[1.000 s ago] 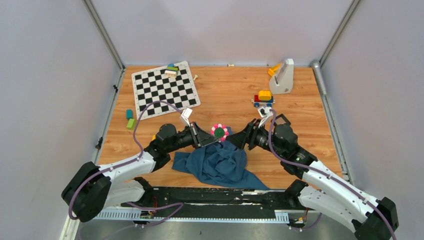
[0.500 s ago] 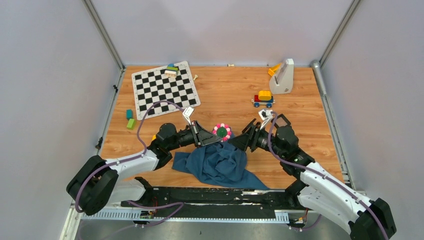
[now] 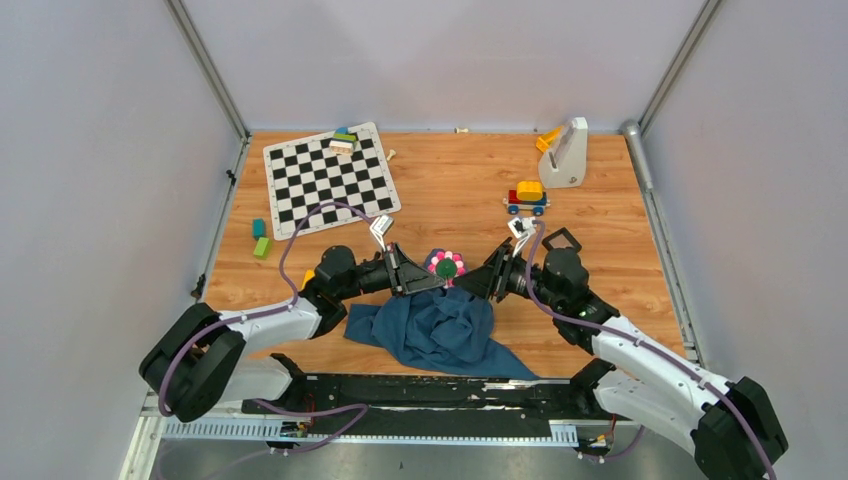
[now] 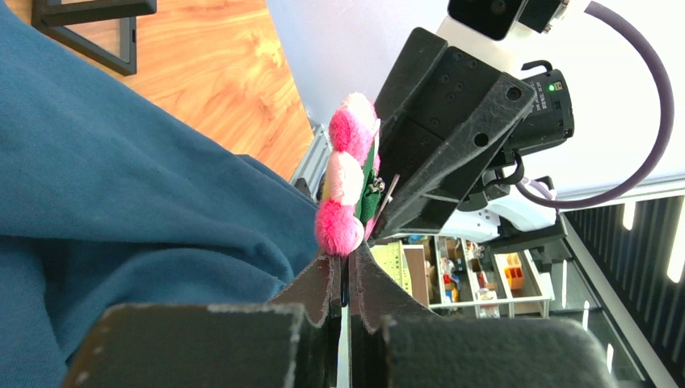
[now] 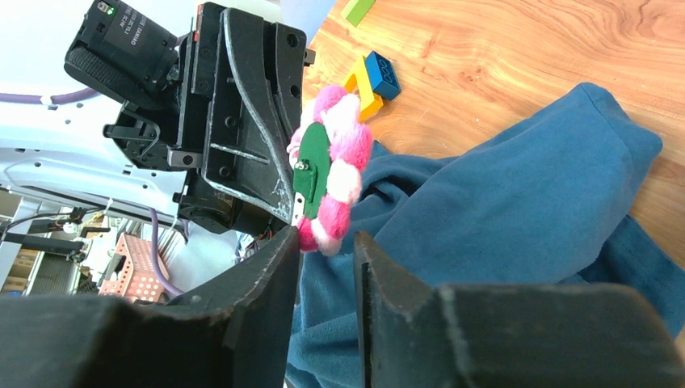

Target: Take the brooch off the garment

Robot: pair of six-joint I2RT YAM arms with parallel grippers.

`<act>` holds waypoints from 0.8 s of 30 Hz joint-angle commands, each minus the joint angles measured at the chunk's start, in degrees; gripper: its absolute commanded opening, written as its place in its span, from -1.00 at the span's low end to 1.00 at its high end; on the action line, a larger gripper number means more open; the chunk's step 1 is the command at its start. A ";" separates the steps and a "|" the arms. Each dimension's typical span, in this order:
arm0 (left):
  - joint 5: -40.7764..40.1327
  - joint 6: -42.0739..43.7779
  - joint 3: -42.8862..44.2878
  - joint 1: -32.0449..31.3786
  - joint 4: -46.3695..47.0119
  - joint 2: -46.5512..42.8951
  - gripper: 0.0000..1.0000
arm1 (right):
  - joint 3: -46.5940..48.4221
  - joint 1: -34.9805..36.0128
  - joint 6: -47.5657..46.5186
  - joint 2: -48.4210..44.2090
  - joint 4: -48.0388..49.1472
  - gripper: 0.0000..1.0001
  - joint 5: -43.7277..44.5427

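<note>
Right gripper (image 5: pixel 327 237): jaws standing parted with a narrow gap, the tips sitting at the nearest petals of the brooch (image 5: pixel 327 174). Nothing is clamped yet. Compared with a second ago, the gap is reading narrower and the gripper is sitting closer in; earlier it was hanging clear to the right of the brooch.

Left gripper (image 4: pixel 345 259): fingers pressed closed, tips right at the brooch's nearest petal. Cannot tell whether cloth is pinched between them. It is holding much the same spot as before, shifted only a little to the right.

Brooch is lying roughly flat between the two grippers, pink and white petals facing down and the green backing with its pin facing up. It is riding at the raised far edge of the teal garment (image 3: pixel 440 325), slightly right of where it was a second ago.

Garment is lying bunched on the table (image 3: pixel 460 190), folds looking unchanged.

Black square frame (image 3: pixel 562 240) is now showing whole beside the right wrist, where the arm was partly covering it earlier. Chessboard (image 3: pixel 330 180) and toy car (image 3: pixel 527 197) are sitting where they were.
</note>
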 commanded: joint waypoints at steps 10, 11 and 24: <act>4.21 -0.61 1.25 0.15 4.29 1.97 -1.00 | 2.55 -0.83 0.76 1.95 3.28 -0.42 -0.15; 4.31 -0.45 1.27 0.14 4.27 2.06 -1.00 | 2.62 -0.88 0.77 2.07 3.28 -0.42 -0.17; 3.61 1.25 0.35 -0.04 5.29 1.28 -0.03 | 2.46 -1.10 1.59 2.63 4.05 -0.69 -1.15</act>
